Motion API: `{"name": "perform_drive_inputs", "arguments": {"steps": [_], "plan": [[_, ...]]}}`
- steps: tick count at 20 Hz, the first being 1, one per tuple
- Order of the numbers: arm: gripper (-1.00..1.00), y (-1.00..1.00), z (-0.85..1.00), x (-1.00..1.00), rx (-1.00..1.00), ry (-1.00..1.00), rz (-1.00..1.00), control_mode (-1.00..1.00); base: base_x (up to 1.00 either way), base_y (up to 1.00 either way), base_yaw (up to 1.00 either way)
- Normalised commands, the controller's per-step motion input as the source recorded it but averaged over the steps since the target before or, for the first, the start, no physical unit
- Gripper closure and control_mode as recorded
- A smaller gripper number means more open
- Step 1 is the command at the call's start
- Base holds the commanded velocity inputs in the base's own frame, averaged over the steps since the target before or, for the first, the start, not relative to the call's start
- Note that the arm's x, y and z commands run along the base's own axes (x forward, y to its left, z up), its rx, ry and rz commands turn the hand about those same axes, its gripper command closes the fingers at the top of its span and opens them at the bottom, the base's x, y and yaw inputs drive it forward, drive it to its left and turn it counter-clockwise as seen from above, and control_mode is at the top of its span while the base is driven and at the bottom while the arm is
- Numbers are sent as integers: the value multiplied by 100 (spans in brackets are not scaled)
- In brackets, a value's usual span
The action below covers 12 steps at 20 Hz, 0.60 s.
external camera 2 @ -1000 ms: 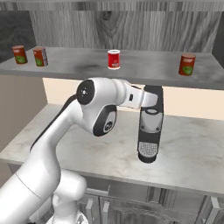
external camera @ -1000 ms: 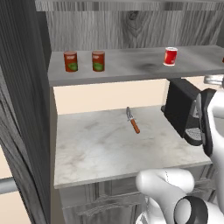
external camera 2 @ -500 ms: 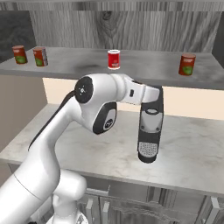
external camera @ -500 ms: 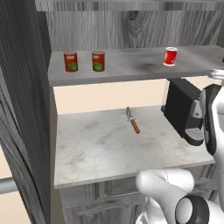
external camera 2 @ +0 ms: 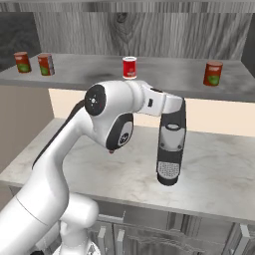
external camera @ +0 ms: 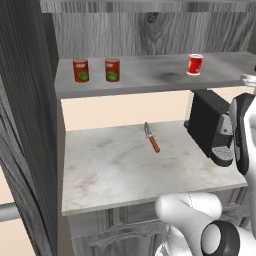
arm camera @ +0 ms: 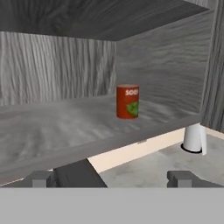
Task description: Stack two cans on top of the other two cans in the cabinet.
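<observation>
While the arm reaches toward the right end of the cabinet (external camera: 30, 100), its gripper (arm camera: 111, 178) is seen in the hand view with the two dark fingertips (arm camera: 40, 178) set wide apart and nothing held between them. Straight ahead of the fingers, a red can with a green label patch (arm camera: 127, 101) is seen standing upright on the grey shelf board (arm camera: 52, 131), well apart from the tips and near the cabinet's right side wall. The same can (external camera 2: 212, 73) is shown in the right base view at the right end of the shelf. Further left on the board, a red can with a white lower band (external camera 2: 129, 67) is placed alone near the middle. At the left end, two more red cans are set side by side, near each other but apart: each with a green patch (external camera: 80, 70). All four cans are upright and none is stacked. Below the shelf, an orange-handled knife (external camera: 151, 138) is laid flat on the pale marble counter (external camera: 115, 170), and a black coffee machine (external camera: 210, 125) is stood near the counter's middle. A small white object (arm camera: 194, 138) is seen on the counter in the hand view; what it is cannot be told.
</observation>
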Motion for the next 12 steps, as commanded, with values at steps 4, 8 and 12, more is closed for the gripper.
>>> {"name": "perform_drive_inputs", "arguments": {"steps": [4,8,12], "plan": [[-100,0,0,1,0,-8,0,-100,0,0,0],[-100,0,3,0,0,-16,0,-100,0,0,0],[-100,0,12,-11,0,-13,0,-100,0,0,0]]}}
